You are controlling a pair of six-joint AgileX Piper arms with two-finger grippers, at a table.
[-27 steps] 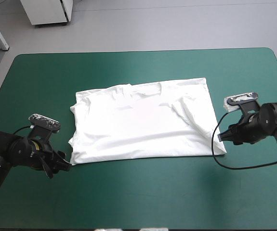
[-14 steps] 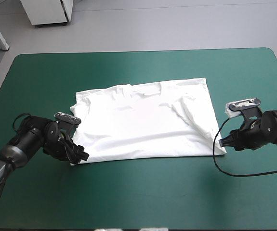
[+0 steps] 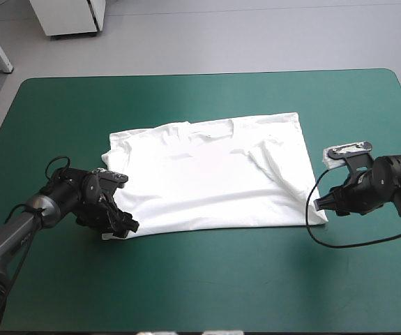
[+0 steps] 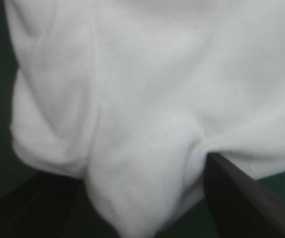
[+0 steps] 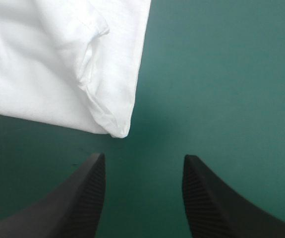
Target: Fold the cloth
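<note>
The T-shirt is lying flat on the bench, and the left tool, spread, is enclosing one near corner while the right tool, also spread, is facing the other and, I think, needing to advance before pinching.

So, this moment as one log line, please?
T-shirt: spread flat | left claw: open, around near-left corner | right claw: open, short of near-right corner

White T-shirt, spread flat mid-table on teal-green cover, lightly wrinkled, sleeve folded inward
</note>
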